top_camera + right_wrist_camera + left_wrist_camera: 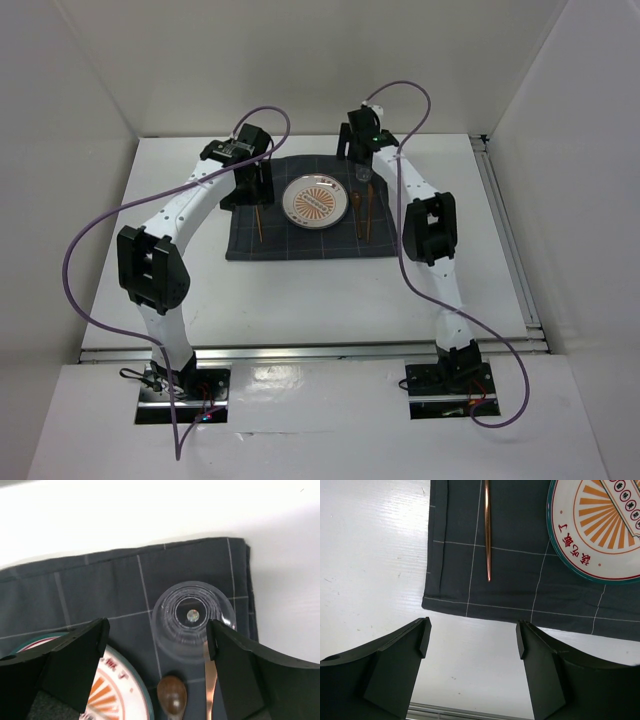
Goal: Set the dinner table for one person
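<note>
- The white bench (300, 300) spans the whole scene under both arms, with a dark checked mat (300, 243) lying mid-bench.
- The sunburst plate (315, 203) sits on the mat, a slim copper utensil (487, 530) to its left.
- The left pincer (472, 632) is spread and empty, over the mat's left side.
- The right pincer (157, 632) is spread, over a clear glass (192, 620) near the mat's far right corner.

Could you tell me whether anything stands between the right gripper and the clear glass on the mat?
Nothing visible does: the open right gripper hangs over the glass, with the brown spoon lying just beside it.
</note>
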Robot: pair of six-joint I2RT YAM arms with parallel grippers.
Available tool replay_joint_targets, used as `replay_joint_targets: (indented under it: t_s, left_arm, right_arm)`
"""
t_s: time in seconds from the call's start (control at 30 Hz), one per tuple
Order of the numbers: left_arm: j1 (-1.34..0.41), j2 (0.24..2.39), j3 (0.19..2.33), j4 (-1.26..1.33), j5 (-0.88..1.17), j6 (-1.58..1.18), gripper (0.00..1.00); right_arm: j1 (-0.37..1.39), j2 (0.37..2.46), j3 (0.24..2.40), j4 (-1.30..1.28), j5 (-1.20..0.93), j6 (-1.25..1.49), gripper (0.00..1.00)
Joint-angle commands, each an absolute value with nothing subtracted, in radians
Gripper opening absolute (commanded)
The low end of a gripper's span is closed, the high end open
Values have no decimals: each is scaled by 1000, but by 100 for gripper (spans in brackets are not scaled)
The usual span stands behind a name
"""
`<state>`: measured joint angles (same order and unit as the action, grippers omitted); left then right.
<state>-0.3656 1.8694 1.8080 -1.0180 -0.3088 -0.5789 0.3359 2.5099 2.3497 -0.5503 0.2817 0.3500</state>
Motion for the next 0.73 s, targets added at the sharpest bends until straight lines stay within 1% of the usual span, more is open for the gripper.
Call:
replay_joint_targets:
  t_s: [0.0, 0.07, 0.13, 0.2, 0.27, 0.3, 0.37, 0.4, 0.43, 0.47, 0.5, 0.6, 0.67, 0.7]
  left_arm:
    - [-370, 1879, 1802, -1003, -310, -571, 87]
    - [-370, 1879, 1813, -1003, -292, -557, 87]
    - [-370, 1867, 1822, -994, -270, -532, 87]
    - [-370, 1827, 1822, -973, -270, -522, 87]
    - [-391, 1801, 1822, -962, -293, -522, 87]
    - [-391, 1777, 1813, -962, -293, -522, 87]
    - [-400, 1758, 1813, -962, -305, -522, 87]
    - [-400, 1758, 1813, -962, -305, -522, 88]
    - [-400, 1729, 1804, -962, -305, -522, 88]
    - [-411, 1720, 1804, -962, -305, -531, 88]
    - [-411, 1710, 1792, -962, -293, -531, 88]
    - [-439, 1684, 1770, -962, -302, -540, 88]
    - [-472, 1649, 1759, -962, -302, -549, 88]
    - [-472, 1649, 1744, -971, -302, -560, 88]
  right_arm:
    - [360, 2309, 2347, -512, 340, 347, 92]
    - [360, 2215, 2282, -534, 341, 356, 94]
    - [360, 2107, 2218, -581, 342, 356, 100]
    - [360, 2034, 2113, -644, 371, 385, 100]
    - [351, 1918, 2033, -770, 423, 454, 100]
    - [333, 1875, 1923, -799, 423, 463, 100]
    - [312, 1745, 1817, -901, 405, 524, 100]
    - [289, 1703, 1716, -934, 393, 543, 100]
    - [288, 1660, 1663, -960, 384, 558, 100]
    - [279, 1570, 1613, -1001, 383, 589, 100]
    - [279, 1525, 1518, -1015, 383, 600, 100]
    - [279, 1343, 1363, -1039, 362, 633, 100]
    - [279, 1217, 1301, -1029, 330, 623, 98]
    - [269, 1186, 1278, -1029, 330, 614, 98]
